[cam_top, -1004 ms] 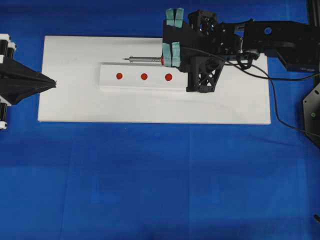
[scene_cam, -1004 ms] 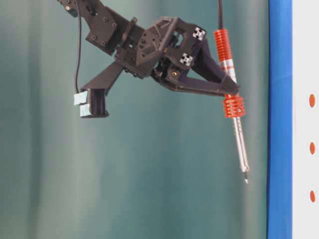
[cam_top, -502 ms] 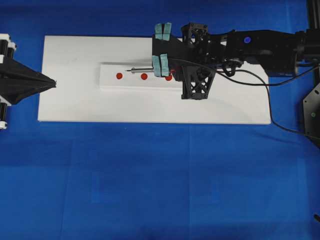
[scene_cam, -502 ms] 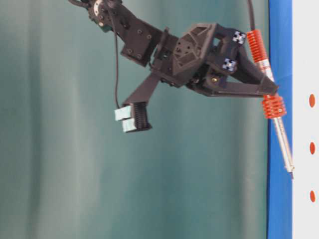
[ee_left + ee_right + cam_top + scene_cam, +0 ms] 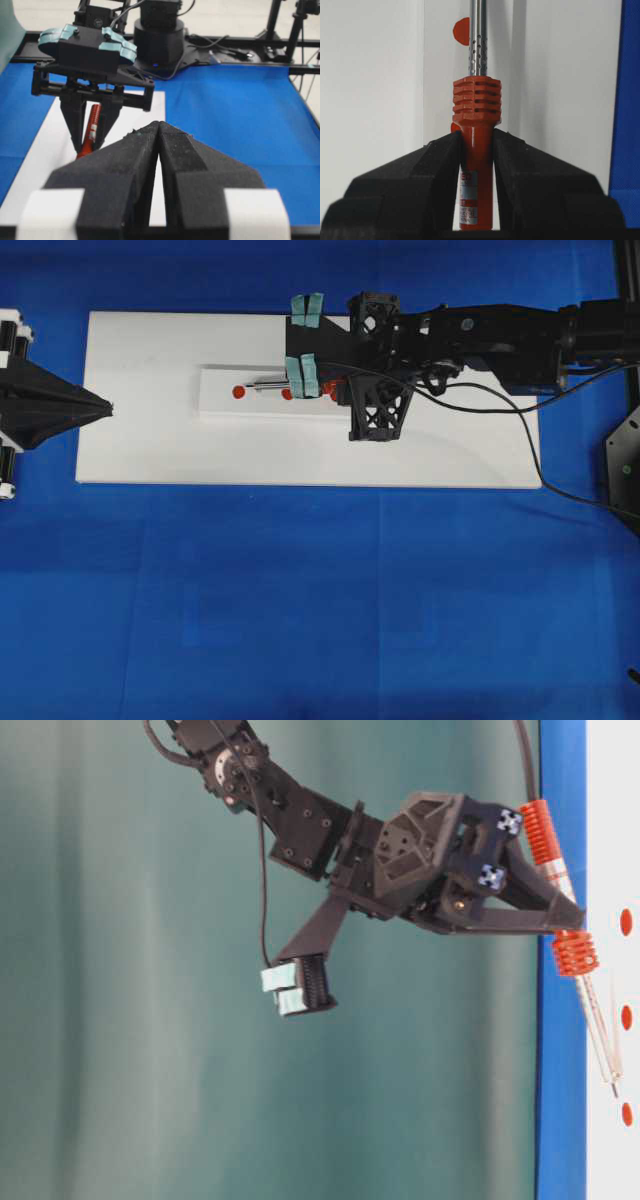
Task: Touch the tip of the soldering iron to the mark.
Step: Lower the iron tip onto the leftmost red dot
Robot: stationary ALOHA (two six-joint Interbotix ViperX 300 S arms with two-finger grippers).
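Overhead: right gripper clamped on the soldering iron, tip just short of the leftmost red mark on the white strip; contact probably pending. Left gripper shut, empty, parked at the white board's edge. Table level: tip nearly on the surface, touch unclear. Blue cloth beneath, teal curtain behind.

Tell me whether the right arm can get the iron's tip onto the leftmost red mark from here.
Probably yes: the right gripper holds the soldering iron, its tip just beside the leftmost red mark, nothing between.
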